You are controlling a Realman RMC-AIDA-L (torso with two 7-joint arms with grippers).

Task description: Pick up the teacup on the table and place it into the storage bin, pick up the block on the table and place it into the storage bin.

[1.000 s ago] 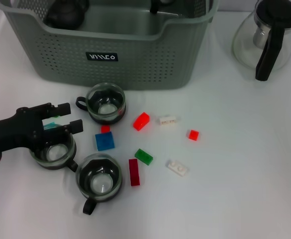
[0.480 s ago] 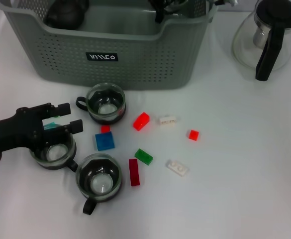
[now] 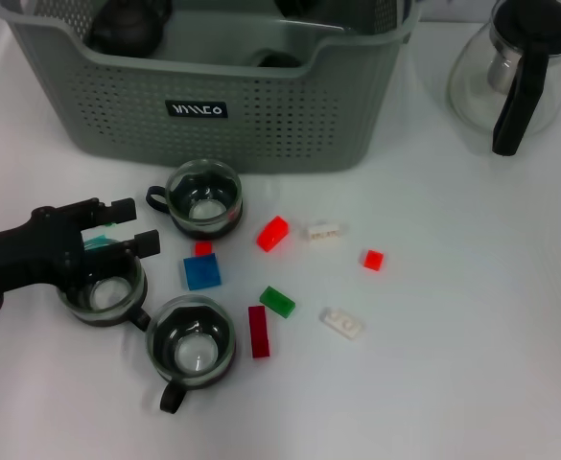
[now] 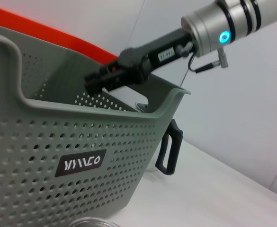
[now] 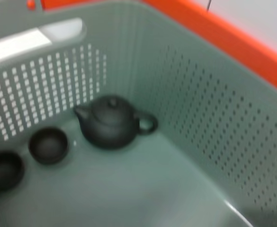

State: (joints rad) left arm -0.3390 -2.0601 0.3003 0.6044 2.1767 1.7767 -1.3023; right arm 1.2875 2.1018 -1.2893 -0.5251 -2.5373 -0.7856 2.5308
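Left gripper [image 3: 127, 222] hovers above a teacup, fingers apart; right gripper [image 4: 96, 80] hangs above the storage bin [image 3: 261, 105], finger state unclear.

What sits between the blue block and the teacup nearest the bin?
In the head view, a small red block lies between the blue block and that teacup, just above the blue one.

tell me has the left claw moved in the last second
No. The left claw sits in the same spot over the leftmost teacup, the same way off the blue block as before.
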